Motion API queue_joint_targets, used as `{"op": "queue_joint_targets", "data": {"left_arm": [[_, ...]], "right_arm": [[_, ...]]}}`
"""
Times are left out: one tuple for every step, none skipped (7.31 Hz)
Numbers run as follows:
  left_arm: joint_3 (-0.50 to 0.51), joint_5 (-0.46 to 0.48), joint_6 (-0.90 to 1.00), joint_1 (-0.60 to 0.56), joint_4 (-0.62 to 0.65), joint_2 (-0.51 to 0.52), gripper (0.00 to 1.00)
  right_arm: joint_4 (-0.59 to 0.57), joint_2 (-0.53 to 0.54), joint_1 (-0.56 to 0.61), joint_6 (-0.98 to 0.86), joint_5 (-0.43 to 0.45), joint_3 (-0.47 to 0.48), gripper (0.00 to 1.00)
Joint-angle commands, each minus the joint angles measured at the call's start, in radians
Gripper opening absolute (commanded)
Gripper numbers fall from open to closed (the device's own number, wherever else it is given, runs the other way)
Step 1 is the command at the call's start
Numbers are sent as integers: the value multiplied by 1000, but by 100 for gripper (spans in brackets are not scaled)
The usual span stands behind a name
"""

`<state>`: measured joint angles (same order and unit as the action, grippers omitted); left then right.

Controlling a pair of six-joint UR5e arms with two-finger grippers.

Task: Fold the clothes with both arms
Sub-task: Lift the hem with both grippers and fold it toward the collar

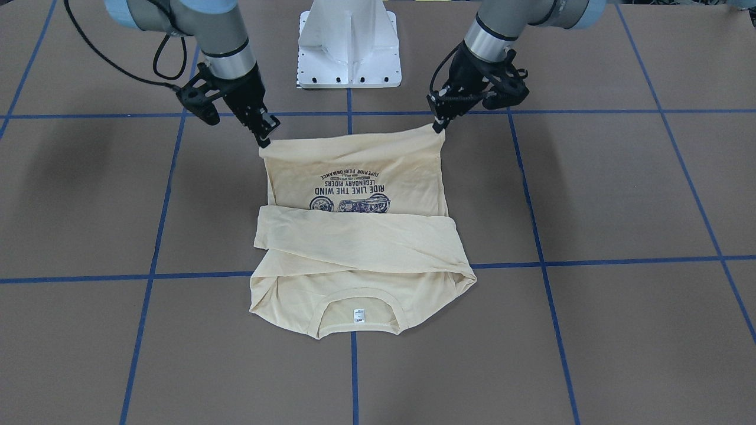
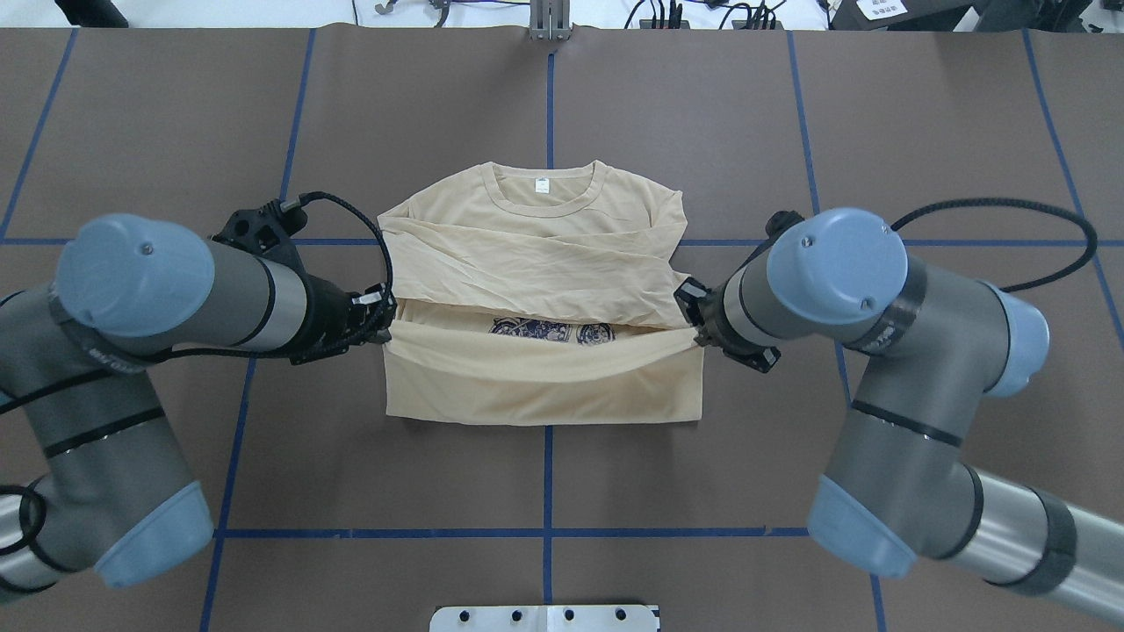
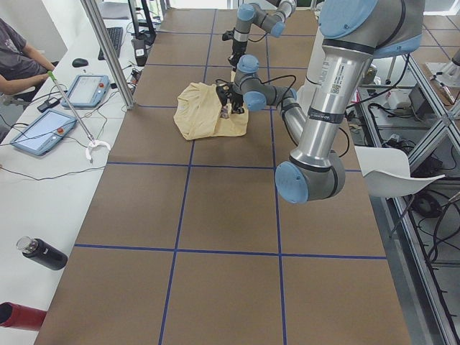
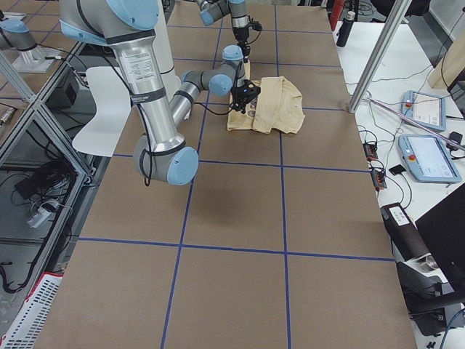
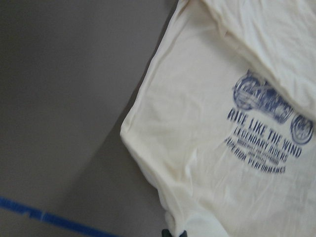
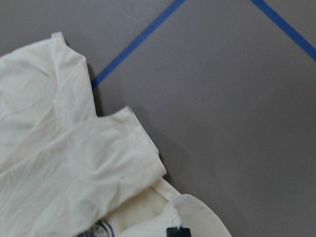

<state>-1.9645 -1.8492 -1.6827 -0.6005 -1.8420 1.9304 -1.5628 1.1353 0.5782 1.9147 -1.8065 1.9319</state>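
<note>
Brown taped-grid table (image 1: 620,195): shirt (image 1: 354,242) is lying mid-table, sleeves crossed over its chest.
You're seeing left gripper (image 1: 440,125) and right gripper (image 1: 264,139) each pinching a hem corner, holding it raised and taut, likely for folding toward the collar.

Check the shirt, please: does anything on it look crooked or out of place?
The sleeves folded across the shirt lie slanted and wrinkled, and they cover part of the print. Nothing looks torn or spilled.
</note>
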Motion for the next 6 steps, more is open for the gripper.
{"op": "queue_joint_targets", "data": {"left_arm": [[85,-2,57,-93,-19,45,0],[123,-1,57,-111,-46,62,0],[189,-1,57,-137,-81,100,0],[252,1,57,-140,-107,128,0],[319,2,58,-150,-158,148,0],[401,5,57,-150,-216,165,0]], "right_arm": [[3,-136,103,-46,-13,-190,0],[4,-172,133,-109,-11,-241,0],[4,-228,156,-141,-13,-319,0],[4,-292,170,-151,-13,-380,0],[10,-320,169,-175,-14,-440,0],[21,-353,169,-224,-14,-514,0]]}}
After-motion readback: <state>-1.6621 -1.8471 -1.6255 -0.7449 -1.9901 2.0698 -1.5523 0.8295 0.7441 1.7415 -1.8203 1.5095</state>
